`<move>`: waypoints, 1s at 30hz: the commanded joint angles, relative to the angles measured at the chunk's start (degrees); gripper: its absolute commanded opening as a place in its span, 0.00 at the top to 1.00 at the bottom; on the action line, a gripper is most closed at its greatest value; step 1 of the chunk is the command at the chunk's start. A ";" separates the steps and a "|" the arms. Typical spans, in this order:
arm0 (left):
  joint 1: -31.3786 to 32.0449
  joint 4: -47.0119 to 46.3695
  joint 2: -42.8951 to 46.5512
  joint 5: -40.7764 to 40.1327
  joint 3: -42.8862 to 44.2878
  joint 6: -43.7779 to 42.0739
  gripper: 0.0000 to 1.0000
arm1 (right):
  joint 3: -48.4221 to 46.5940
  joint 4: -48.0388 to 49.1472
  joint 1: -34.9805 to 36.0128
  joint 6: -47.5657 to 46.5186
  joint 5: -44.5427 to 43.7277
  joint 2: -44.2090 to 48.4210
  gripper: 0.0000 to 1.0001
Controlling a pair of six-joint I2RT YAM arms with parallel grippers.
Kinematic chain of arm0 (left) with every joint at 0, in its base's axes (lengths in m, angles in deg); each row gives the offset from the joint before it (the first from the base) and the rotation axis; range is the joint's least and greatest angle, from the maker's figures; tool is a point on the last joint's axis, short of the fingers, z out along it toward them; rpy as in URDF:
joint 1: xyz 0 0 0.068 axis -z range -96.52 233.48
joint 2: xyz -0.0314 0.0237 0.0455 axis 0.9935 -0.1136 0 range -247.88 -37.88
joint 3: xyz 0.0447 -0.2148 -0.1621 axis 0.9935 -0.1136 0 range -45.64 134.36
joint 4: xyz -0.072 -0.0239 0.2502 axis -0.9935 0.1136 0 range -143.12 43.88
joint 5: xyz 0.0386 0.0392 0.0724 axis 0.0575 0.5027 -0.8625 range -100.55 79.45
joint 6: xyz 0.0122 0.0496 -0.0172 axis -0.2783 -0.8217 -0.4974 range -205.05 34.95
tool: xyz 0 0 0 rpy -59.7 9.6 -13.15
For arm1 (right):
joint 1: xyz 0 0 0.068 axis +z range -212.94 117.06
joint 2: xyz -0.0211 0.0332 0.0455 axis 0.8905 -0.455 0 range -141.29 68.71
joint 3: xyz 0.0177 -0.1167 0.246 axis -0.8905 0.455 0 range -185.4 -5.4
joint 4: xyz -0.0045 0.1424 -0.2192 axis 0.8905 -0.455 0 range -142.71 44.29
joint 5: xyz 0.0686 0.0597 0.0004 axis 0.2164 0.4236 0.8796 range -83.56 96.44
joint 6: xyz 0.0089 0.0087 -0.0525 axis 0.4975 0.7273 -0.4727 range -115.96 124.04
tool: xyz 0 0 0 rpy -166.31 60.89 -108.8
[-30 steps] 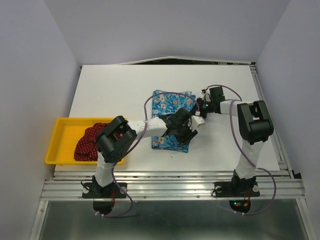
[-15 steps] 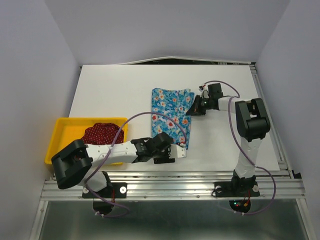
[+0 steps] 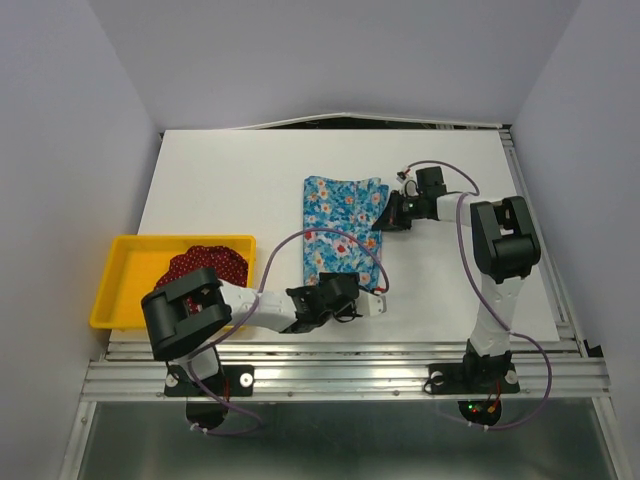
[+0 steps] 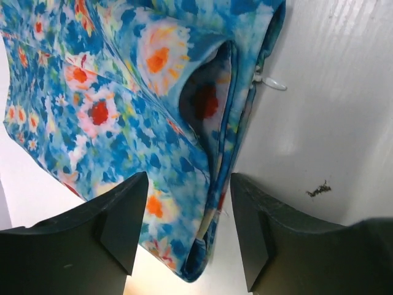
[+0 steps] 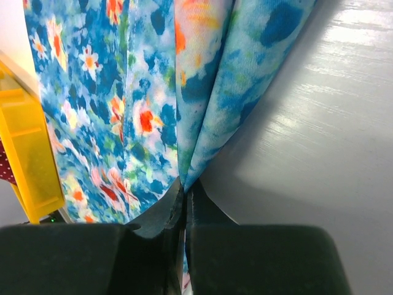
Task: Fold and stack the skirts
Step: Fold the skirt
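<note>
From the top external view, the blue floral skirt (image 3: pixel 335 225) lies folded into a long strip in the middle of the white surface (image 3: pixel 230 190), its long axis running far to near. The left end effector (image 3: pixel 352 300) sits at the strip's near end. The right end effector (image 3: pixel 384 220) is at its right edge, toward the far end. So the right arm has the long right edge of the strip, and the left arm is nearer the near hem. The dark red skirt (image 3: pixel 200 268) is bunched in the yellow tray (image 3: pixel 115 300) at the near left, well apart from both.

In the left wrist view, the left end effector (image 4: pixel 187 190) stands wide open and holds nothing. The skirt's layered near corner lies between and just beyond its fingers. A zip pull (image 4: pixel 270 82) shows at the cloth's edge.

In the right wrist view, the right end effector (image 5: pixel 184 193) is fully closed and appears to pinch the skirt's folded right edge, which runs straight away from it.

No brand, label or writing can be read in any view.
</note>
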 commanded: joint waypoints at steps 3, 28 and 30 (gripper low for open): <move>-0.31 -0.23 -6.92 2.10 0.15 -3.35 0.53 | 4.38 -8.76 0.11 -7.09 -14.43 -6.09 0.99; -2.42 36.76 6.42 28.56 16.23 -1.86 1.00 | 7.28 -11.22 1.16 -12.80 -11.71 -0.73 0.99; -2.60 39.39 7.30 30.14 17.45 -1.68 1.00 | 7.81 -11.74 1.78 -14.29 -11.27 -0.03 0.99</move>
